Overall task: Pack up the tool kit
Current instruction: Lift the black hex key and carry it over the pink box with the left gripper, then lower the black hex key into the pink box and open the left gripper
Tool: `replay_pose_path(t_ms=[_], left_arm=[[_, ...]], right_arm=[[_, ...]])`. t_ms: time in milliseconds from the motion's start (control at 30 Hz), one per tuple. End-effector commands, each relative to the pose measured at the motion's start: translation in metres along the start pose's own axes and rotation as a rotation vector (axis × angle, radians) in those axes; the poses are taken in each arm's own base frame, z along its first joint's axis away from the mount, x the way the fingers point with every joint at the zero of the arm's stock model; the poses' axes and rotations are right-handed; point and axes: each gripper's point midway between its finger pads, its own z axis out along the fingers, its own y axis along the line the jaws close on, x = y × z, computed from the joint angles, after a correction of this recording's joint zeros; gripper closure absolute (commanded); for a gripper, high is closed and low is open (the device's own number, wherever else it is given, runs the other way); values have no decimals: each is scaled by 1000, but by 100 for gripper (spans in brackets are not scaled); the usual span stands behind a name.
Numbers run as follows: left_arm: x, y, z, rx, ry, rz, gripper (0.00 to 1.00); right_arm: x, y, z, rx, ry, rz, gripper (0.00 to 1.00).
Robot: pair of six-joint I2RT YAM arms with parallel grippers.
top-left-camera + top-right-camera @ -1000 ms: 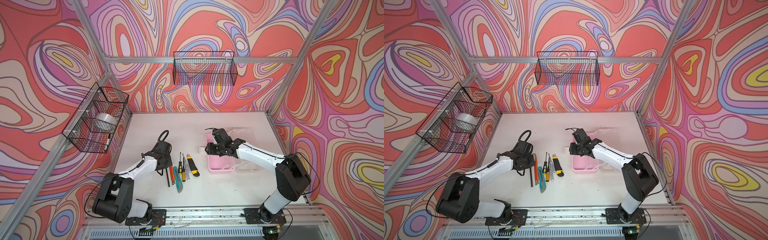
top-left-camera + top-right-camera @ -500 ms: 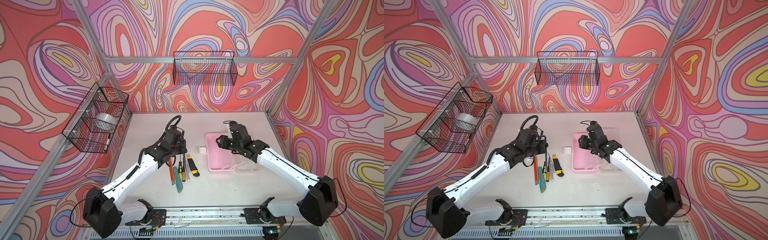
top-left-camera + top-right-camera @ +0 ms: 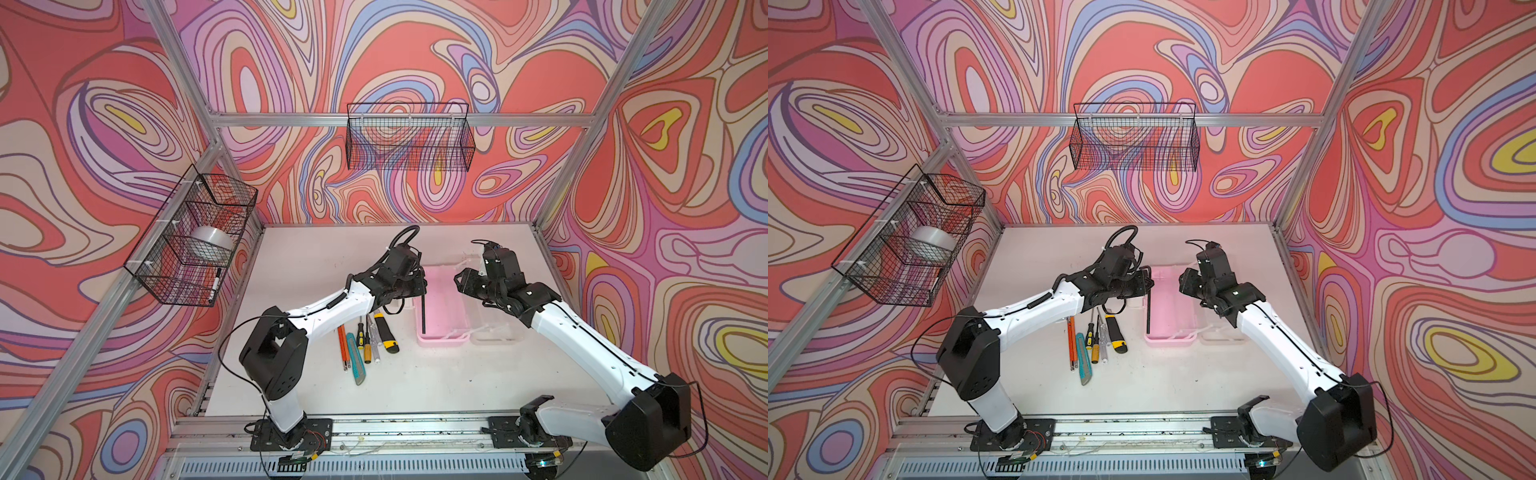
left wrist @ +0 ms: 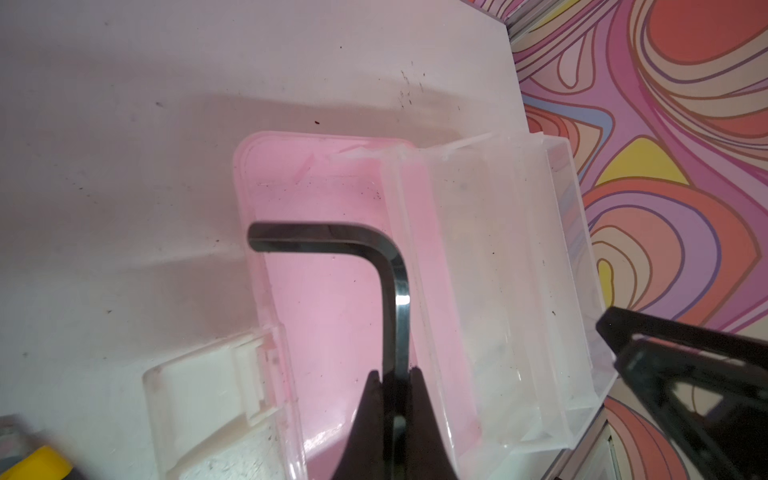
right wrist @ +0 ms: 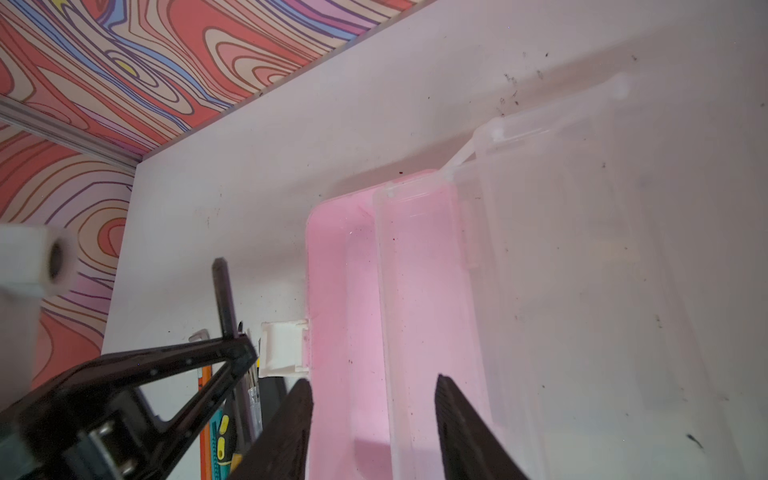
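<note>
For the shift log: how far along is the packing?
Done: the pale-pink plastic case lies open, translucent lid flipped aside, looking empty. In hand: the left gripper, jaws shut on a black L-shaped hex key, holds it over the case. Left: the screwdrivers, teal knife and yellow-black knife on the table, then closing.

Black hex key (image 4: pixel 397 299) pinched by its long arm in the left gripper (image 4: pixel 395 372), bent end over the open pale-pink case (image 4: pixel 324 324), translucent lid (image 4: pixel 498 270) folded out right, white handle (image 4: pixel 208 395) left.

Can see gripped part of hex key (image 4: pixel 400 316) between fingers of left gripper (image 4: pixel 395 372); cannot resolve blurred, edge-cropped yellow-black knife (image 4: pixel 39 461).
</note>
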Motion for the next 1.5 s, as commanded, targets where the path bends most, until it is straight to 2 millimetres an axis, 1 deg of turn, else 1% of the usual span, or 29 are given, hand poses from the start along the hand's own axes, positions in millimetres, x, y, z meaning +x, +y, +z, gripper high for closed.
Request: replay_pose_path(t_ms=[0, 167, 300, 567, 667, 733, 767, 800, 833, 933, 1067, 1200, 1267, 1367, 1467], left_arm=[[-12, -21, 13, 75, -18, -48, 100], [-11, -17, 38, 45, 9, -49, 100], [0, -5, 55, -4, 41, -56, 100], [22, 11, 74, -50, 96, -66, 100], [26, 14, 78, -60, 102, -67, 100], [26, 15, 79, -60, 104, -63, 88], [26, 14, 79, -60, 106, -59, 77], [27, 15, 79, -63, 107, -58, 68], [26, 15, 79, -63, 106, -56, 64], [27, 15, 79, -65, 108, -54, 58], [23, 11, 74, -53, 98, -39, 57], [2, 8, 52, -91, 23, 42, 54], [-9, 11, 40, -140, -10, 91, 53], [-21, 21, 26, -219, -37, 160, 52], [-30, 33, 21, -307, -50, 219, 51]], right_arm=[[1, -10, -5, 19, -10, -12, 49], [4, -16, -1, 31, 3, -13, 50], [8, -20, 4, 36, 18, -10, 50], [10, -21, 14, 31, 32, -3, 49], [12, -21, 18, 26, 42, -2, 49], [13, -21, 20, 25, 45, 0, 49], [14, -21, 20, 22, 48, 1, 49], [15, -21, 21, 22, 50, 0, 49], [15, -22, 21, 23, 49, 0, 49], [15, -22, 22, 22, 48, 1, 49], [15, -21, 22, 16, 51, 0, 49], [14, -20, 18, 13, 48, -11, 49], [14, -20, 16, 12, 44, -14, 49], [14, -19, 16, 6, 43, -15, 49], [14, -17, 18, -5, 47, -12, 50]])
